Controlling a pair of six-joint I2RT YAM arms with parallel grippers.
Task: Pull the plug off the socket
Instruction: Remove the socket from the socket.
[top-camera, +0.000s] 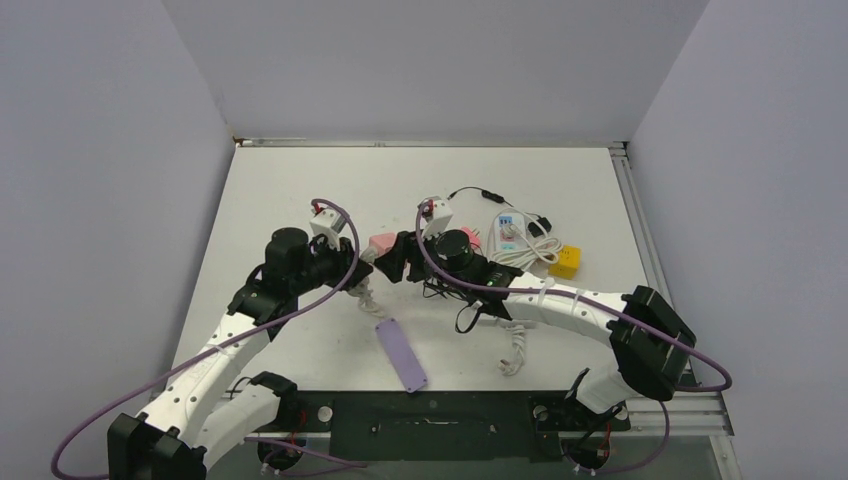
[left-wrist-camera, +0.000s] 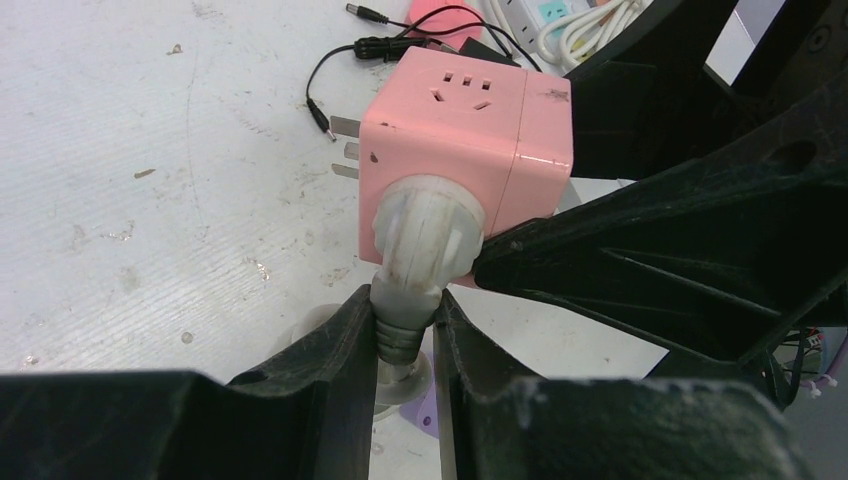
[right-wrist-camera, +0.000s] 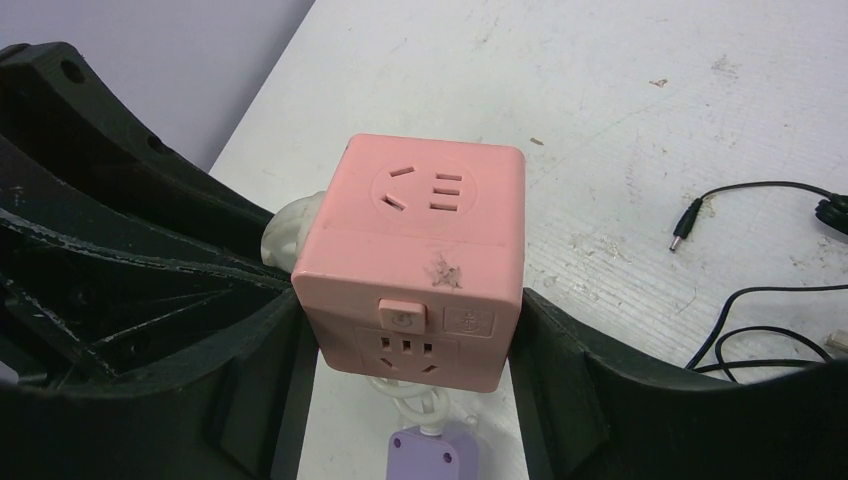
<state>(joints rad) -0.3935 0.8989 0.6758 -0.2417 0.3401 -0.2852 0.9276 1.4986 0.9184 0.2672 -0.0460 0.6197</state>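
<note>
**A:** Where is the plug?
**B:** Mid-surface: your left end effector (left-wrist-camera: 405, 320) pinches the plug (left-wrist-camera: 425, 235) at its neck, seated in the pink socket cube (left-wrist-camera: 465, 130), which your right end effector (right-wrist-camera: 415, 335) clamps.
**A:** Anything crowding you?
**B:** Black cables (right-wrist-camera: 750, 300) far and right; a purple strip (top-camera: 402, 354) lies near.

White table (top-camera: 290, 200), purple strip (top-camera: 401, 354), yellow block (top-camera: 566, 262)
</note>
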